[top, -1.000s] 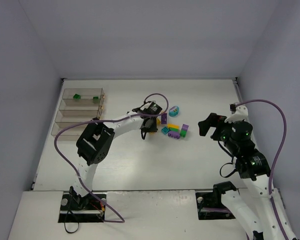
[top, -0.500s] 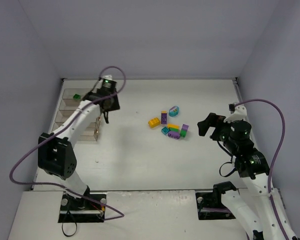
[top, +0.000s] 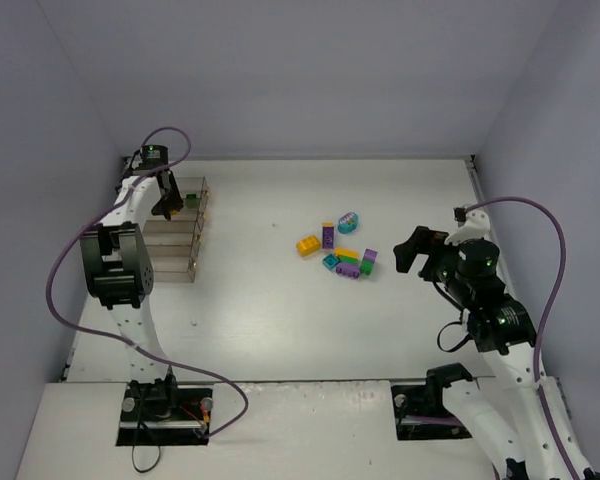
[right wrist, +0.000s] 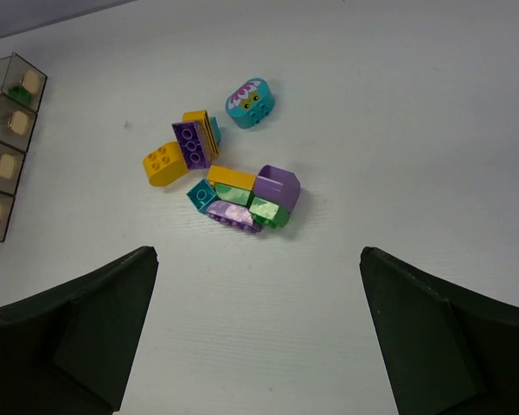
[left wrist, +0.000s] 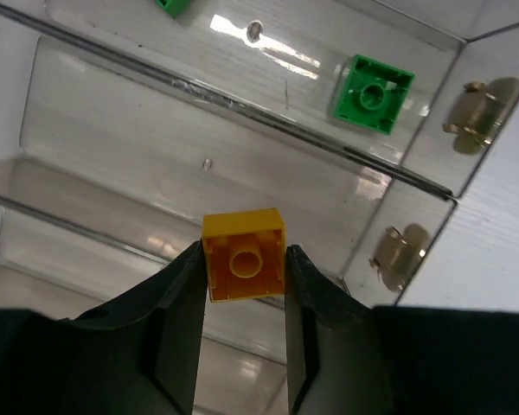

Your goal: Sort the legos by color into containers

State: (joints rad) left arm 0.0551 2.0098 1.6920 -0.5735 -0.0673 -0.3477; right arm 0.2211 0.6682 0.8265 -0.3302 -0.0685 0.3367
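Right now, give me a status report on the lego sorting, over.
Left gripper shut on yellow brick, above the containers. Right gripper open, empty, short of the loose legos. Green brick already in one compartment. Nothing blocking.

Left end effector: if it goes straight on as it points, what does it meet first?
Probably the floor of the clear compartment beside the one with the green brick; the yellow brick that the left end effector grips would touch first. Depth is unclear.
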